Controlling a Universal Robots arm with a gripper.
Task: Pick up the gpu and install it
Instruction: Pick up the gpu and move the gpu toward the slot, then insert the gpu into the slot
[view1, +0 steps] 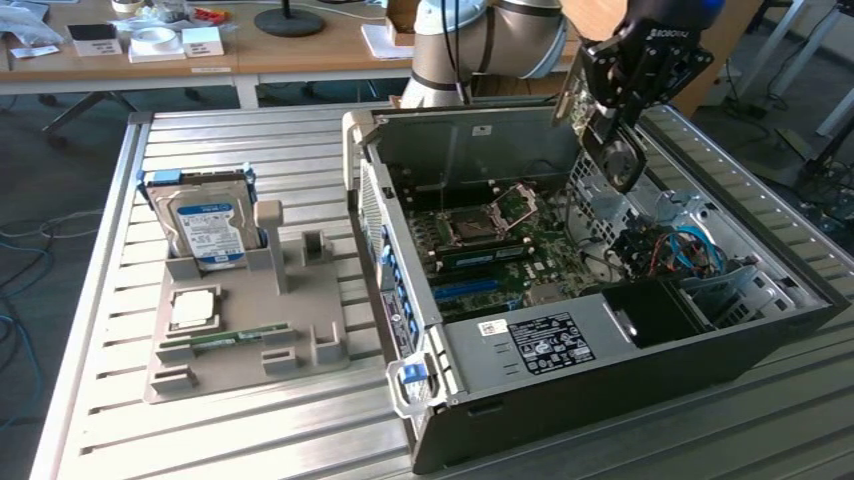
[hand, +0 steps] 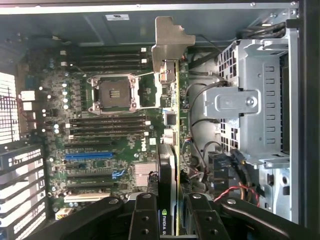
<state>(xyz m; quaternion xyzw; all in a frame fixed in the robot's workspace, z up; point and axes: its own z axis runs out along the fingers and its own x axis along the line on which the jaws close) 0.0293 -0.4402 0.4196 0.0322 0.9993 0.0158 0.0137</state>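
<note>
Exterior view: the gripper (view1: 617, 108) hangs over the open computer case (view1: 601, 400), at the far side of it, with the gpu (view1: 622, 158) clamped between its fingers. The card hangs down from the fingers, its dark face and round fan turned toward the camera, raised above the motherboard (view1: 534, 240). I cannot tell whether its lower end touches anything inside the case.

In the wrist view the gripper (hand: 171, 216) looks straight down along the card. Both black fingers (hand: 145, 220) press on the gpu (hand: 169, 167) from either side, so the hand is partly closed, just wide enough for the thin card. The card shows edge-on, with its metal bracket (hand: 170, 42) at the far end from the fingers. It lines up over the strip of board between the CPU socket (hand: 112, 92) and the grey drive cage (hand: 255, 100).

Toward the exterior view's left, a grey holder (view1: 240, 345) on the slatted table (view1: 200, 440) carries a hard drive (view1: 211, 225) standing upright and a green memory stick (view1: 227, 338) lying flat.
</note>
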